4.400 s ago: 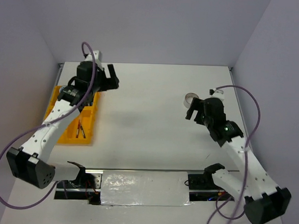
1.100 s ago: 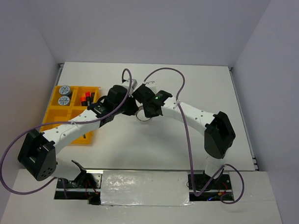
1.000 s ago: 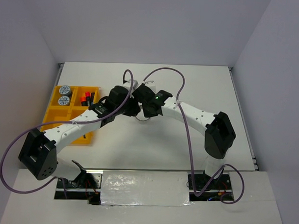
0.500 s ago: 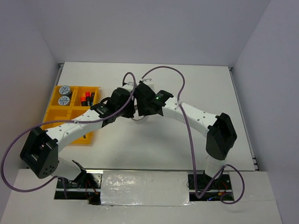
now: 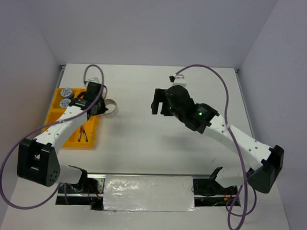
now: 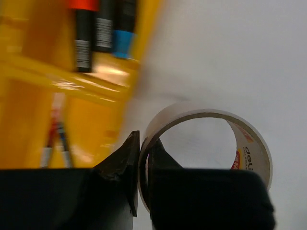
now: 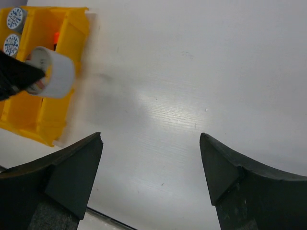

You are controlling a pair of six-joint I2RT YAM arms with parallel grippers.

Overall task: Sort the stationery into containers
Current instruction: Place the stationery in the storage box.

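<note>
The silvery tape ring (image 5: 112, 108) hangs at the right edge of the yellow tray (image 5: 66, 138), level with its far compartments. My left gripper (image 5: 103, 107) is shut on it. In the left wrist view its jaws (image 6: 144, 140) pinch the ring's wall (image 6: 253, 149), one inside and one outside. Black highlighters (image 6: 102, 26) lie in one compartment and thin pens (image 6: 56, 139) in the one nearer me. Two blue-white rolls (image 5: 66, 97) sit in the far left compartment. My right gripper (image 5: 161, 101) is open and empty over the bare table middle (image 7: 151, 139). It sees the tape ring (image 7: 53, 78) from afar.
The tray (image 7: 56, 120) lies along the table's left edge, close to the left wall. A metal strip (image 5: 148, 193) runs along the near edge between the arm bases. The left arm's purple cable (image 5: 92, 72) loops above the tray.
Both grippers met at the table middle on the tape ring. The right gripper has opened and drawn back to the right. The left one has carried the ring left to the tray.
</note>
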